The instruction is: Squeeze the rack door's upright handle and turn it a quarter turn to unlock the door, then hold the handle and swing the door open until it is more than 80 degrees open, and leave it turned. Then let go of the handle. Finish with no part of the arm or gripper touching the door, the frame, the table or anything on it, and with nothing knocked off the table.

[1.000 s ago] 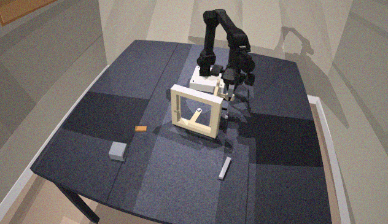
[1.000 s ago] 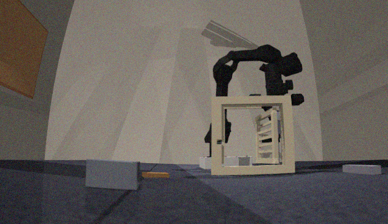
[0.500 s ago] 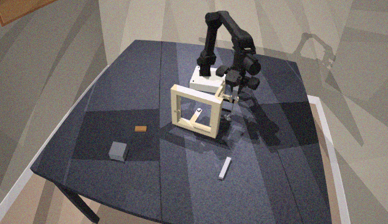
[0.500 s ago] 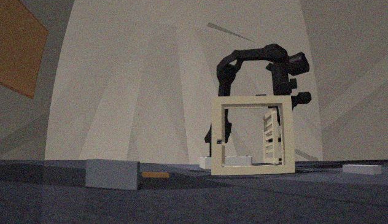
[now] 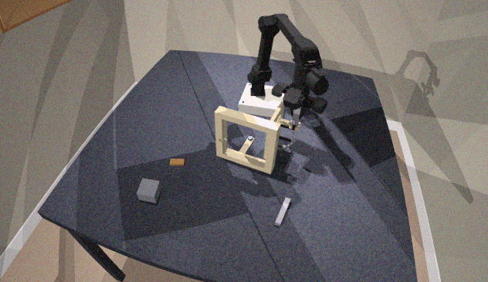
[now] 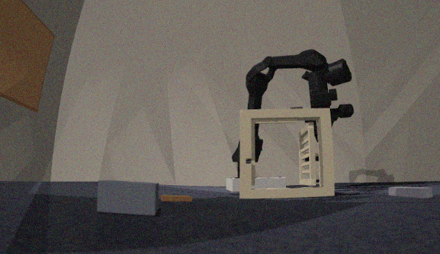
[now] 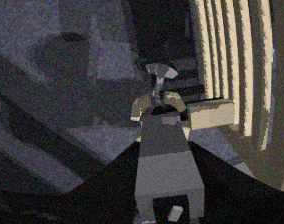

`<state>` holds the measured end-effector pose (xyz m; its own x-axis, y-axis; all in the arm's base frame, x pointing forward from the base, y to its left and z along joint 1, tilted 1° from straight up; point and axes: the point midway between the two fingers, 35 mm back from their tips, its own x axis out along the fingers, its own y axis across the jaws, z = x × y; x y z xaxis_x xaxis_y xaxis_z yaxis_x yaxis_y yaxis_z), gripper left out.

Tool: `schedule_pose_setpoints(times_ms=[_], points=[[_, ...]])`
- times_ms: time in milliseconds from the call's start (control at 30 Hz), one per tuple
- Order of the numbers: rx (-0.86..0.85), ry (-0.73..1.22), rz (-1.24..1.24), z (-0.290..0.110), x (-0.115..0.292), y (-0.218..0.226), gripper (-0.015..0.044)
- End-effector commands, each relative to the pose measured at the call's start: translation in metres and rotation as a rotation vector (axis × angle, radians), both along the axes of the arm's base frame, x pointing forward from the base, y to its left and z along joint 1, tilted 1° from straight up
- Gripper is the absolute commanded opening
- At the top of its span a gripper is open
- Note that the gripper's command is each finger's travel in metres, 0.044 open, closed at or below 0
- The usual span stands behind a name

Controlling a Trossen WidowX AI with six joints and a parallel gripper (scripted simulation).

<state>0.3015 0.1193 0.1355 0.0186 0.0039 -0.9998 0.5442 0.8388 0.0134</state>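
The beige frame [image 5: 218,132] [image 6: 245,184] stands upright on the table. Its slatted door [image 6: 305,156] [image 7: 246,65] is swung far back towards the arm's side, seen nearly edge-on through the opening in the exterior view. A short beige block [image 7: 211,115] joins the door to the handle's mount. My gripper [image 5: 296,108] [image 7: 163,148] points down outside the door, its black fingers close against both sides of the grey upright handle [image 7: 168,170]. It looks shut on the handle. The exact finger contact is dark, and the exterior view hides the fingertips behind the frame.
The white base [image 5: 259,105] of the arm stands behind the frame. A grey block [image 5: 149,190] [image 6: 127,197] and a small orange piece [image 5: 177,162] [image 6: 176,198] lie on the frame's left side. A pale bar [image 5: 282,212] [image 6: 411,192] lies in front, to the right.
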Motion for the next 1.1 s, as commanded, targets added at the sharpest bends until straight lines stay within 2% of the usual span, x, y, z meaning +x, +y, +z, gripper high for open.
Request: schedule_pose_setpoints(times_ms=[0,167,200,1067], points=[[0.002,0.004,-0.015,0.000,0.000,0.000,0.0147],[0.002,0.004,-0.015,0.000,0.000,0.000,0.0278],[0.002,0.004,-0.015,0.000,0.000,0.000,0.0287],[0.002,0.003,-0.013,0.028,0.002,0.000,0.0287]])
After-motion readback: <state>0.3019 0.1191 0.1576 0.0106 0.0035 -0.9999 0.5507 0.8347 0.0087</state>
